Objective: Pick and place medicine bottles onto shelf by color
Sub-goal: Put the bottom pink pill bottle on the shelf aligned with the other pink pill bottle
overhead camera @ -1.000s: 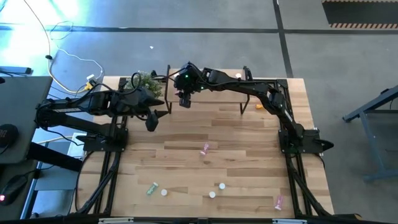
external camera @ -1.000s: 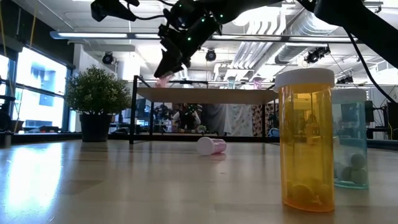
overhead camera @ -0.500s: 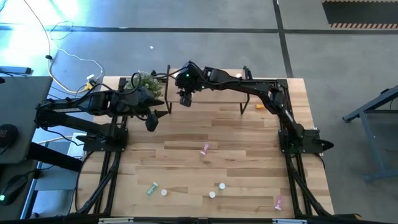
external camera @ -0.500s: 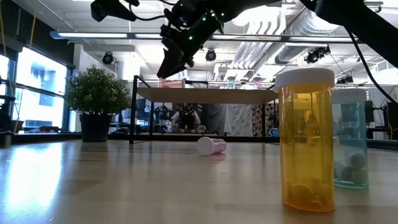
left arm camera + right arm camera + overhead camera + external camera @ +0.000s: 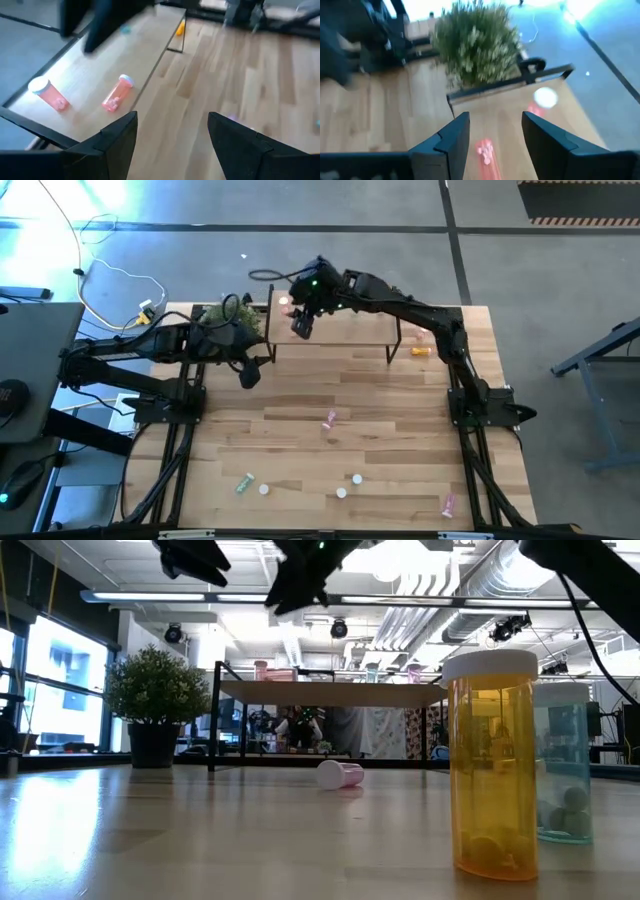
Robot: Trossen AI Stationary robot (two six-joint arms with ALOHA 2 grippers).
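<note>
Two pink bottles (image 5: 485, 150) (shelved) under right pincer (image 5: 490, 132)

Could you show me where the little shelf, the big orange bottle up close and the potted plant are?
Shelf (image 5: 330, 693): low view, front edge of its wooden top.
Orange bottle (image 5: 490, 770): low view, middle of its body.
Potted plant (image 5: 155, 690): low view, its leaves.

No text, label, brand, number or sign can be read anywhere in these views. The tall amber plastic bottle with a white cap (image 5: 489, 764) standing near the camera on the right carries no legible label, and neither does the pale teal bottle (image 5: 565, 763) just behind it. The small pink bottles (image 5: 116, 93) on the low light-wood shelf (image 5: 100, 75) show no markings that can be made out.
</note>
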